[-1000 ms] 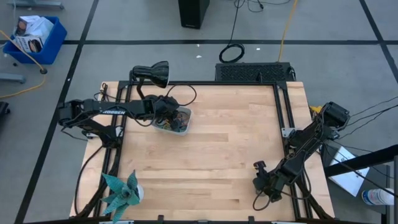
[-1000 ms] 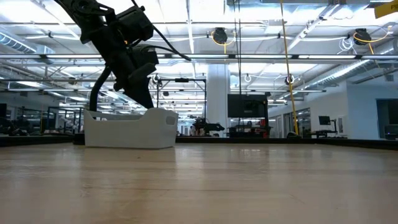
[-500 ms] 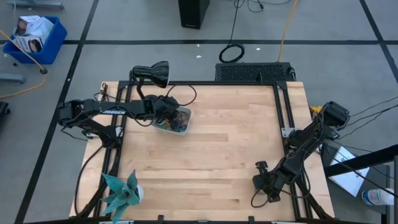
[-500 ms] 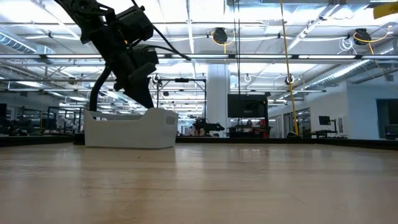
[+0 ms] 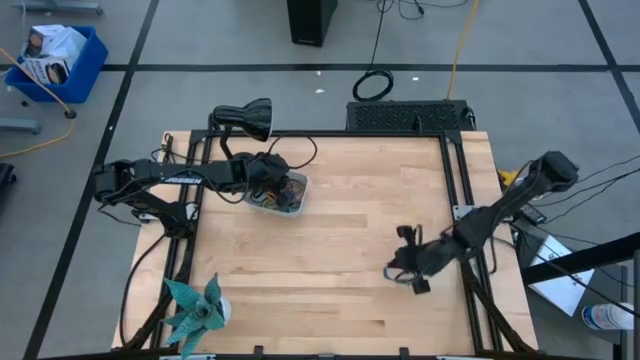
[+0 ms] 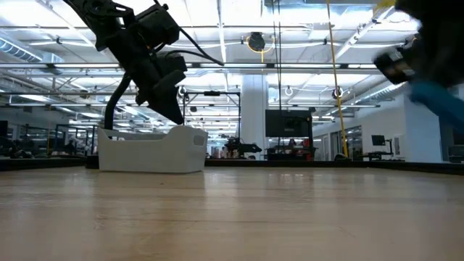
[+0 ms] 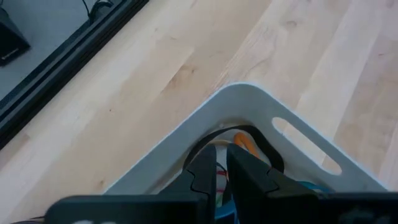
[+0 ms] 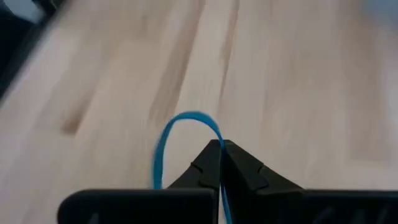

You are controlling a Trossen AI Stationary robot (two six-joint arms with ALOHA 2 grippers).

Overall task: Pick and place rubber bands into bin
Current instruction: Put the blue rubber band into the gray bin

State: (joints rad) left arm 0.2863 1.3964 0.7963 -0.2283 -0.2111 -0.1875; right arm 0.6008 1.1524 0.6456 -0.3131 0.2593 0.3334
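The bin (image 5: 282,193) stands at the table's far left on its flat bottom, with several rubber bands (image 7: 249,142) lying in it: black, orange, blue. My left gripper (image 7: 222,163) points down over the bin (image 7: 242,99), its fingertips at about rim height, its fingers a narrow gap apart, and a black band curves below their tips. My right gripper (image 5: 400,268) hovers over the table's right half, shut on a blue rubber band (image 8: 185,118). In the low view it is a dark blur (image 6: 428,43) at the upper right, with a blue streak below. My left gripper stands with its fingertips (image 7: 202,167) above the bands in the bin; whether they touch the bin I cannot tell. My right gripper pinches one stretch of the blue band (image 8: 217,138) between its two fingertips, slanting down from the table's right. The rest of the loop arches out beyond the tips, clear of the wood.
A black desk lamp (image 5: 245,118) sits at the far left corner and a teal paper plant (image 5: 195,308) at the near left corner. Black frame rails (image 5: 455,190) run along the table's sides. Bare wood (image 5: 350,230) lies between bin and right gripper.
My right gripper has swung away from the table's near right corner, toward the left and far edges, and has risen; it now shows in the low view. Most of this happened in the last half second.
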